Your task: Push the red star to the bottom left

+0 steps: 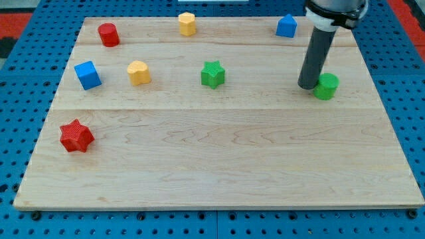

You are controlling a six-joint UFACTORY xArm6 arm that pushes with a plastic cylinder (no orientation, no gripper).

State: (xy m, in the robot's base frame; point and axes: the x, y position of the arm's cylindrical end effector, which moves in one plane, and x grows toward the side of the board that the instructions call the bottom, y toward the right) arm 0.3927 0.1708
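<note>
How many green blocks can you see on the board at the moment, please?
2. A green star sits near the middle of the board's upper half, and a green round block lies at the view's right, right beside my tip. None appears hidden.

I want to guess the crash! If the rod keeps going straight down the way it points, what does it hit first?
My tip points straight down, so it meets the wooden board first. The green block sits just right of it, seemingly touching.

Board (219, 159): pale wood with grain
Surround (20, 99): blue pegboard, dotted with holes
Star (76, 136): red
Cylinder (108, 34): red
Cube (87, 74): blue
Upper blocks (188, 24): yellow, blue
Middle blocks (139, 72): yellow, green star
Block by rod (326, 86): green
Rod (314, 56): dark grey
</note>
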